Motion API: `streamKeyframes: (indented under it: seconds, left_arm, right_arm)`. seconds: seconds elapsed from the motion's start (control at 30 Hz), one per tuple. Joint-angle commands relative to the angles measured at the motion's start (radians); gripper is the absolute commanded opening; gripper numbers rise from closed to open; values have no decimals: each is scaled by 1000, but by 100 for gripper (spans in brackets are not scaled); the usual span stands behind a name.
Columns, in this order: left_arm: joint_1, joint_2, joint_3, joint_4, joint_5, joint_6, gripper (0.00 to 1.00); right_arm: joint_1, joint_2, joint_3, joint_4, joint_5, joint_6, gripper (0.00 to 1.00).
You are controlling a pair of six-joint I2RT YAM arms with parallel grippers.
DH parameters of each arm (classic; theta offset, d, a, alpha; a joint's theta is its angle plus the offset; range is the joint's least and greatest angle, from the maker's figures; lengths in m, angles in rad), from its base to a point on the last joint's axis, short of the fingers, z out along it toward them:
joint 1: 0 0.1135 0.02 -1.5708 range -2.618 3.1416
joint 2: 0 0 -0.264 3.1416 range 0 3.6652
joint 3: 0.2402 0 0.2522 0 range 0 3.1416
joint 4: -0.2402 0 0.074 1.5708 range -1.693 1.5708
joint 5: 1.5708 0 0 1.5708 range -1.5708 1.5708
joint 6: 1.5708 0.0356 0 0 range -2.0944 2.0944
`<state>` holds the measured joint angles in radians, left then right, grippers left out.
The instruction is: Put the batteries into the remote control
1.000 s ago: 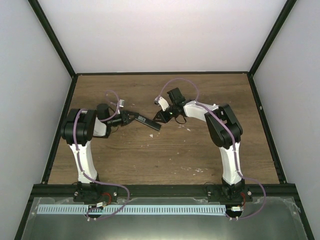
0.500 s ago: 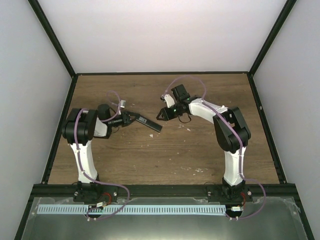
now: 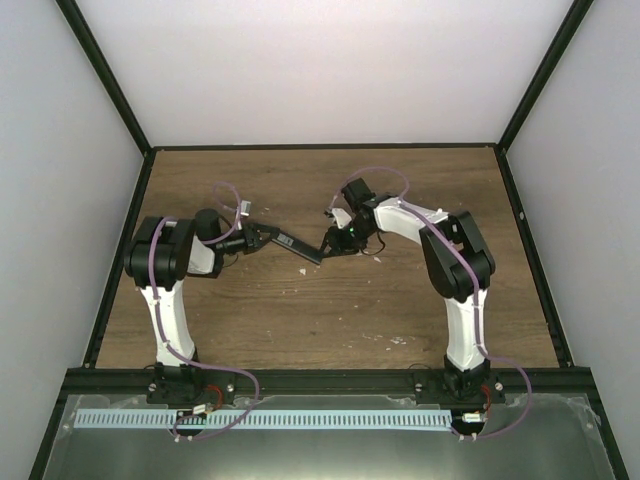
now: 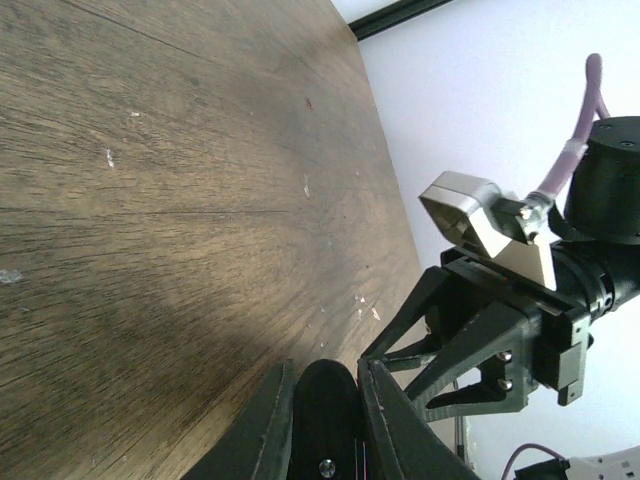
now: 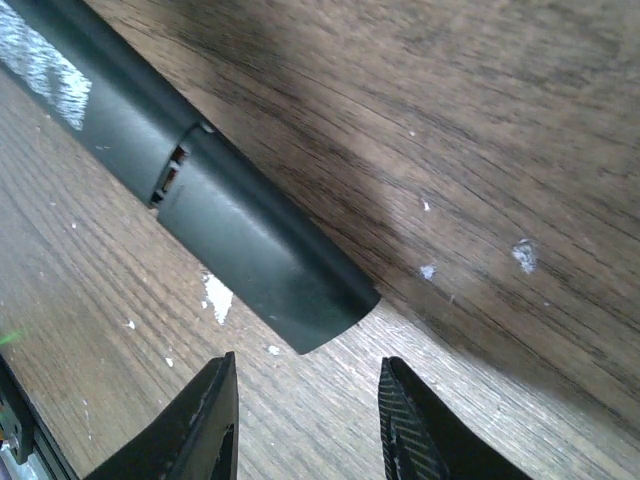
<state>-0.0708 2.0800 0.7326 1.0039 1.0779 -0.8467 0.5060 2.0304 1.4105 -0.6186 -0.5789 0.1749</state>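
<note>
The remote control (image 3: 297, 246) is a slim black bar held just above the wooden table. My left gripper (image 3: 262, 236) is shut on its left end; in the left wrist view the rounded black end (image 4: 330, 400) sits pinched between the fingers. My right gripper (image 3: 332, 243) is open at the remote's free right end. In the right wrist view the remote (image 5: 240, 240) lies ahead of the gripper (image 5: 305, 370), not between the fingers, and a seam with a small gap (image 5: 172, 172) crosses its body. The right gripper also shows in the left wrist view (image 4: 470, 345). The blue batteries are out of view.
Pale specks of debris lie on the table near the remote's end (image 5: 218, 297) and to its right (image 3: 375, 257). A black frame and white walls bound the table (image 3: 420, 300) at the back and sides.
My right gripper drew back from the remote, then came forward again to its free end. The left gripper and remote have held still.
</note>
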Motion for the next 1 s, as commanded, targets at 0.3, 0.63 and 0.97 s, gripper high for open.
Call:
streamKeyframes:
  seconds: [0.3,0.63,0.97]
  left_arm:
    - [-4,33,-6,35,-13,24,0]
    - [-3,39,-15,54,-11,19,0]
    - [-4,40,-16,60,-7,20,0]
  right_arm:
    - [-4,71,87,-44,-36,22,24]
    - [-4,113,120,-48,-53,31,21]
    - [-3,131,109,-23,-67,57,15]
